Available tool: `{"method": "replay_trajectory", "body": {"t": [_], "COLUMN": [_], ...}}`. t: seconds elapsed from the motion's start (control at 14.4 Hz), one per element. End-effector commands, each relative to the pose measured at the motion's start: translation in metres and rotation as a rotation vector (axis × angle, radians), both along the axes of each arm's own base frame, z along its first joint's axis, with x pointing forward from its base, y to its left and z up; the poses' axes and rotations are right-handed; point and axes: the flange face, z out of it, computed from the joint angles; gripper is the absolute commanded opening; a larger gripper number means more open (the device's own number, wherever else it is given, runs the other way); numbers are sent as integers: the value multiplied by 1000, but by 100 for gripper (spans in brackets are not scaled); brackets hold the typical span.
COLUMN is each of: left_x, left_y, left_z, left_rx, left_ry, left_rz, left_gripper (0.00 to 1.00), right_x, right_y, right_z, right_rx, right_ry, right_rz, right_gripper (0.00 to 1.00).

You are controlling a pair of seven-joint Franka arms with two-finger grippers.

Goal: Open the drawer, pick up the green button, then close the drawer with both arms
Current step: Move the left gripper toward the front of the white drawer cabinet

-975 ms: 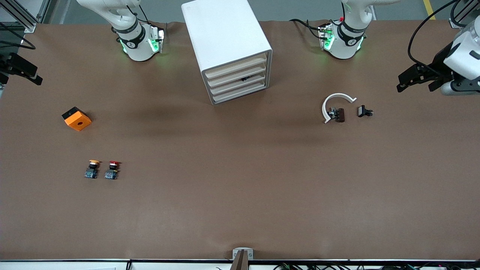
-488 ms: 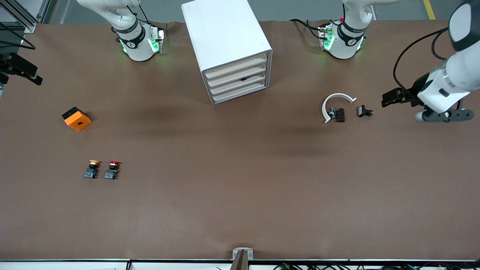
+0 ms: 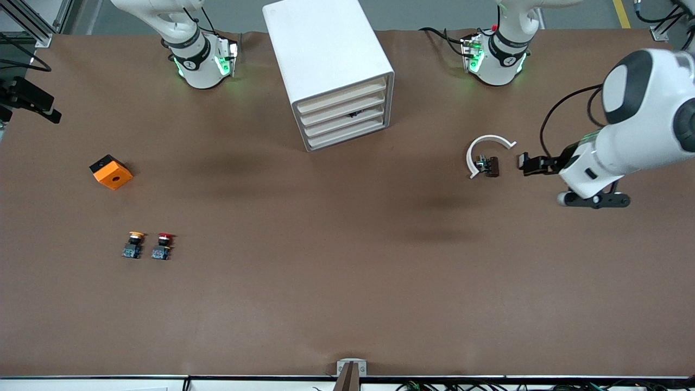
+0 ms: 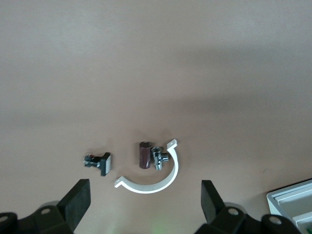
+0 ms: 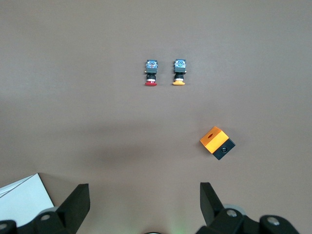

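The green-capped button is not in view. The white cabinet (image 3: 326, 49) stands between the arm bases, with its four drawers (image 3: 343, 115) all shut; its corner shows in the left wrist view (image 4: 292, 197) and the right wrist view (image 5: 22, 197). My left gripper (image 3: 531, 165) (image 4: 145, 195) is open and empty, over the table beside a small black part (image 3: 524, 160) (image 4: 103, 163). My right gripper (image 5: 145, 195) is open and empty, high over the table; it shows at the left edge of the front view.
A white arc piece (image 3: 486, 142) (image 4: 156, 185) and a brown cylinder part (image 3: 490, 166) (image 4: 144, 155) lie by the black part. A yellow-capped button (image 3: 134, 244) (image 5: 179, 72), a red-capped button (image 3: 162, 245) (image 5: 151, 73) and an orange box (image 3: 111, 171) (image 5: 214, 139) lie toward the right arm's end.
My left arm has swung in from the table's end, and its open gripper is now high above the small black part. Nothing else has moved.
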Motion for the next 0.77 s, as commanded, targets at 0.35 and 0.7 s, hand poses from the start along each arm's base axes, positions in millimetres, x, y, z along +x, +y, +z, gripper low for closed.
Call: {"method": "replay_trajectory", "body": {"t": [0.35, 0.7], "left_x": [20, 29], "left_y": [-34, -54], "left_z": [-65, -98], "left_rx": [-18, 0], "left_ry": [51, 62], "left_rz": [-30, 24], "left_gripper": [100, 100], "right_x": [-8, -8], "right_y": [-4, -4], "right_z": [1, 1], "right_rx": [-3, -3], "right_ry": [-5, -5], "right_rz": [-7, -5], "right_gripper": [100, 100]}}
